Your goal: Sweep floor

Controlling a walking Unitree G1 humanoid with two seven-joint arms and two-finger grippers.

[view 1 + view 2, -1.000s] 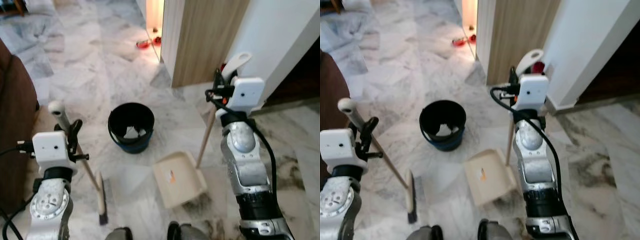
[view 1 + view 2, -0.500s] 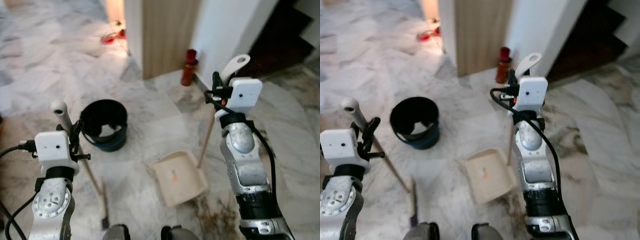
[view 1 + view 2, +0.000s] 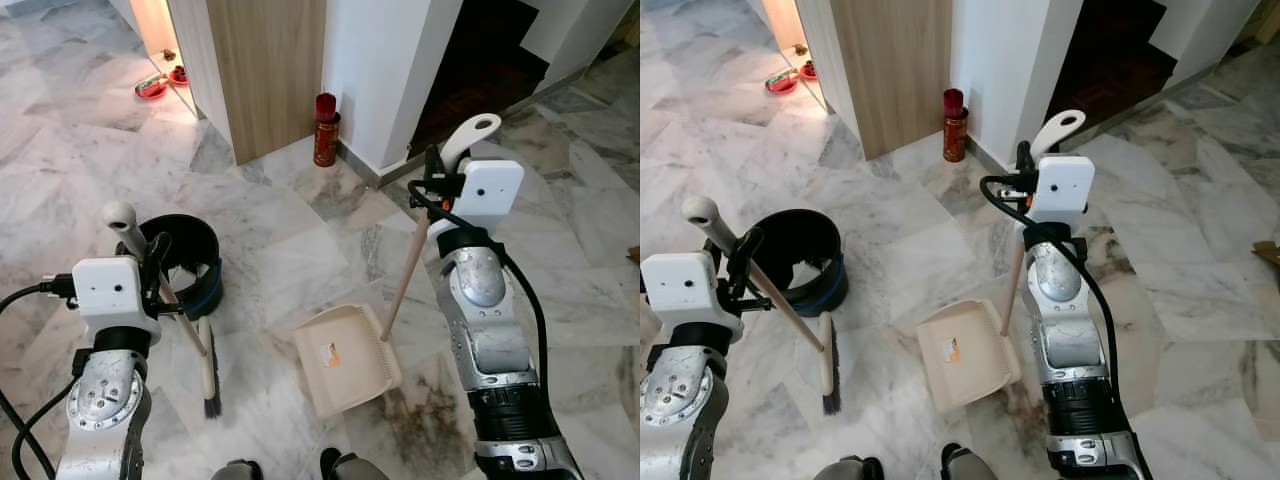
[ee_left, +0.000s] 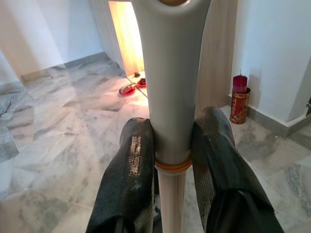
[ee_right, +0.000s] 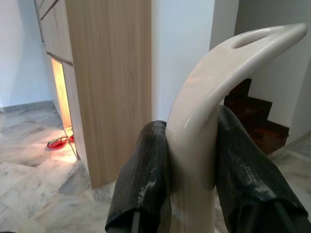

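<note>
Nearest, a patch of dark veining in the marble, just right of the dustpan (image 3: 345,358), whose tray sits flat on the floor, mouth toward the broom. Right gripper (image 5: 192,155) is clamped on the dustpan's looped handle top, both fingers (image 5: 141,179) pressed to it; the pole slants down-left to the tray. Left gripper (image 4: 170,155) is closed tight around the broom (image 3: 208,370) pole near its pale cap; brush head rests on the floor left of the dustpan, just beside the black bucket (image 3: 190,262).

Judgement: broom head lies on the open side of the dustpan. Best to keep it to the left of the tray, then draw short strokes rightward into the mouth, holding the tray edge hard down.

Room: open marble right and far-right. Bucket crowds the broom's left. Farther off, a red canister (image 3: 325,130) stands at the wall foot, wood panel and white corner behind; dark stairway beyond.
</note>
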